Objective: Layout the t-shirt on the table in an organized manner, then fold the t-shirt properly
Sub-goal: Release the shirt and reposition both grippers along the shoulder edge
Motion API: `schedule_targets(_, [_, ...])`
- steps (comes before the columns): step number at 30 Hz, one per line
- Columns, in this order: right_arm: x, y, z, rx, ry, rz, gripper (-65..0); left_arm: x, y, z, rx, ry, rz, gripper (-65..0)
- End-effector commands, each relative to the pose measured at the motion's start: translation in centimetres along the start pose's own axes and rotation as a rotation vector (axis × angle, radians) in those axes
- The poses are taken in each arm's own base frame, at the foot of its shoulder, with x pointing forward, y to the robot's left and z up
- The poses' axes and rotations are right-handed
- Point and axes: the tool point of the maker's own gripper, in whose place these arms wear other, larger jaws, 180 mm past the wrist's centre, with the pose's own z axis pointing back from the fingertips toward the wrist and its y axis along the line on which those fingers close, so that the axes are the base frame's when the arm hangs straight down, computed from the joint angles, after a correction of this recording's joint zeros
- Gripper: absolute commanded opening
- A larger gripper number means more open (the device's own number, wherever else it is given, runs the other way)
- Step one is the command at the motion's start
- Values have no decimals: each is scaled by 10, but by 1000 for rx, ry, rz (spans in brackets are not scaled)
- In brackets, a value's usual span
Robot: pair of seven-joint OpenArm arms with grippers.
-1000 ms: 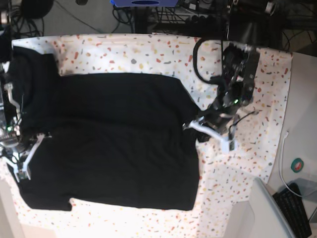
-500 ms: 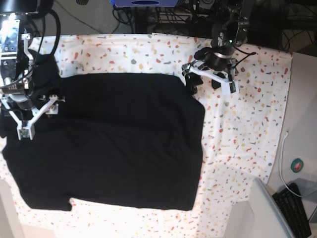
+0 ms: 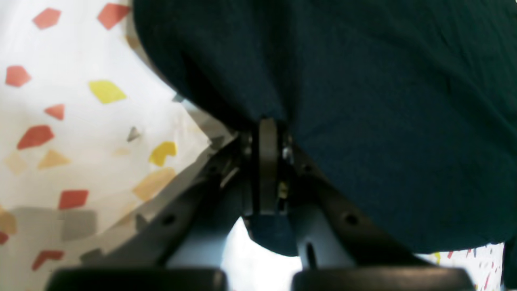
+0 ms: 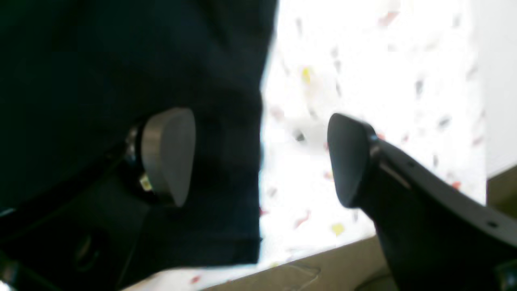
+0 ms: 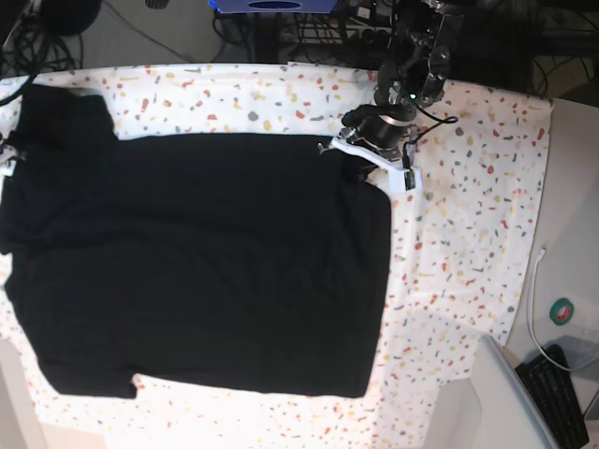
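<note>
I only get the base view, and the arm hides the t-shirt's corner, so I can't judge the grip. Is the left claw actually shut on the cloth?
Observer: Yes. The left wrist view shows the left claw shut, with cloth of the t-shirt pinched between its pads.
Operator: And the right claw? It's outside my picture.
Observer: The right wrist view shows the right claw open, gripping nothing.
Operator: Where is it relative to the t-shirt?
Observer: It straddles the t-shirt's edge: one finger in front of black cloth, the other in front of the speckled table.
</note>
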Motion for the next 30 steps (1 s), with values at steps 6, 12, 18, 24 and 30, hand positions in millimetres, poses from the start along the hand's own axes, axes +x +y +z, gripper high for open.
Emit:
schedule_targets(6, [7, 8, -2, 64, -14, 55, -183, -4, 4, 2, 9, 27, -10, -650])
schedule_targets(12, [-13, 17, -11, 94, 29, 30, -183, -5, 4, 2, 9, 29, -14, -650])
schedule_targets(18, [-23, 27, -12, 147, 52, 78, -398, -7, 4, 16, 5, 19, -17, -650])
schedule_targets(24, [-39, 23, 3, 189, 125, 152, -650, -8, 10, 39, 5, 13, -43, -650])
schedule_targets(30, [-41, 16, 32, 116, 114, 196, -650, -12, 14, 55, 9, 16, -61, -650])
